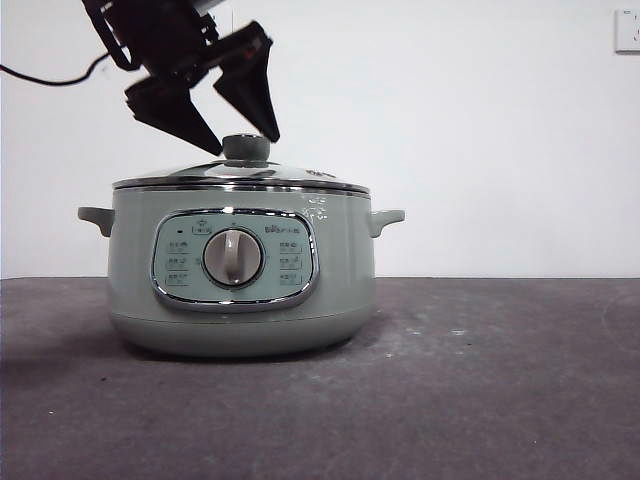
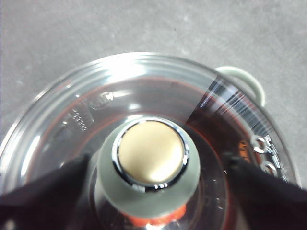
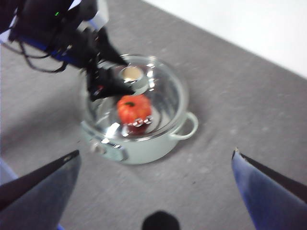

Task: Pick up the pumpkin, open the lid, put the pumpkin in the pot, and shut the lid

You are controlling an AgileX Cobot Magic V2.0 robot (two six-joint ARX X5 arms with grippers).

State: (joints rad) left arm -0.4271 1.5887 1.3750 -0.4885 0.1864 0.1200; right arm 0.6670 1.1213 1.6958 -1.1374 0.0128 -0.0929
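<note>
The pot (image 1: 240, 290) stands on the table (image 1: 480, 380), left of the middle, its dial (image 1: 233, 258) facing front. The lid (image 1: 240, 178) sits on the pot, with the pumpkin (image 3: 134, 109) inside beneath it. The left gripper (image 1: 250, 138) hangs just above the lid's knob (image 1: 246, 148), jaws apart on either side. The right gripper (image 3: 156, 158) waits high above the table, well apart.

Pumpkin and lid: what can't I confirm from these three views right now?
- Pumpkin: hidden by the pot wall in the front view; blurred under the glass lid in the right wrist view.
- Left gripper: open astride the knob; contact with it unclear.
- Lid seating: far rim blurred in the right wrist view.
- Right gripper: open, high above the table; jaw tips in full view.
</note>
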